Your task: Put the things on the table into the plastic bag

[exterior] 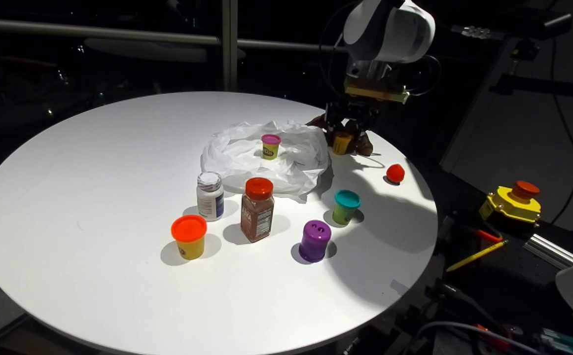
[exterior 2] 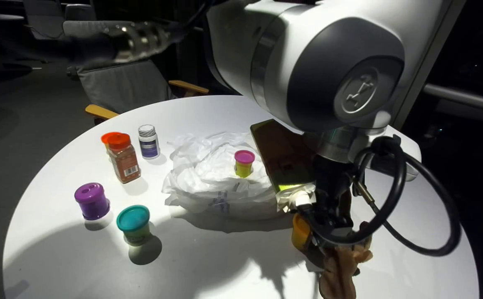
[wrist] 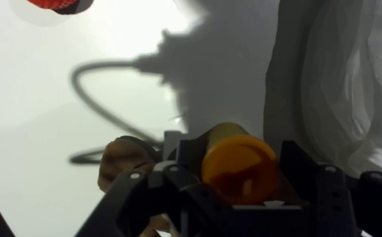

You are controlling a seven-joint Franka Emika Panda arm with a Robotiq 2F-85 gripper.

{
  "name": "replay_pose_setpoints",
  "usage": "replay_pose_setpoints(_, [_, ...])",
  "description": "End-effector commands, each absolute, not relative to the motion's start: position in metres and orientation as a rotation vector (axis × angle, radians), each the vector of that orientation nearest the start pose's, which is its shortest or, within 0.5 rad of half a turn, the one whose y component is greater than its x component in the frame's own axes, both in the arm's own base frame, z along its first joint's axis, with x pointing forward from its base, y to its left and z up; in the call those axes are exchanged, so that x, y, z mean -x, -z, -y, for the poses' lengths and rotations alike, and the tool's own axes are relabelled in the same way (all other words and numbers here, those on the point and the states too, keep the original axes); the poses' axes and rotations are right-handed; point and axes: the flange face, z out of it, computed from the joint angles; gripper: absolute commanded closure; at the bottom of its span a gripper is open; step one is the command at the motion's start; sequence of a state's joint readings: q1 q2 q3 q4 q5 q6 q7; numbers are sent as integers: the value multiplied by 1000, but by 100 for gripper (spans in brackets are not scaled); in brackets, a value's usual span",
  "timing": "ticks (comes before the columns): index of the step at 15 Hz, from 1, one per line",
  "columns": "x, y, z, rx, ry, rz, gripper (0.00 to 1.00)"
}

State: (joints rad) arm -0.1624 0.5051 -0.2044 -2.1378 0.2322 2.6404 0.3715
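Note:
My gripper (wrist: 233, 158) stands open around an orange-lidded cup (wrist: 240, 164), a gap showing at its left. Against the gripper lies the brown plush toy (exterior 2: 341, 265), partly hidden. The plastic bag (exterior: 227, 148) spreads wrinkled on the white table (exterior: 94, 197), with a pink-lidded tub (exterior: 270, 148) upright in it. In the first exterior view, a white bottle (exterior: 210, 197), a red-capped jar (exterior: 257, 212), a cup with a red-orange lid (exterior: 190, 239), a purple tub (exterior: 315, 241) and a teal-lidded green tub (exterior: 345, 208) stand on the table. A small red bit (exterior: 395, 173) rests near the edge.
Off the table's edge sits a yellow-and-red device (exterior: 512, 203), with a yellow pencil (exterior: 476, 256) close by. A grey chair (exterior 2: 121, 85) stands behind the table. Cables (exterior 2: 437, 195) loop out from the wrist of the arm.

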Motion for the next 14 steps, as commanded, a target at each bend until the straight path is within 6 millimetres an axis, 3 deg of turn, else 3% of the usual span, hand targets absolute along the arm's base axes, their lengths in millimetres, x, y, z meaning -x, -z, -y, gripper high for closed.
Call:
replay_pose_setpoints(1, [-538, -175, 222, 2785, 90, -1430, 58])
replay_pose_setpoints(3, [-535, -180, 222, 2787, 118, -1435, 71])
replay_pose_setpoints(7, [-521, -200, 213, 2822, 80, -1384, 71])
replay_pose_setpoints(10, [-513, -231, 197, 2893, 71, -1341, 71])
replay_pose_setpoints(14, [-527, -274, 151, 2981, 154, -1128, 71])
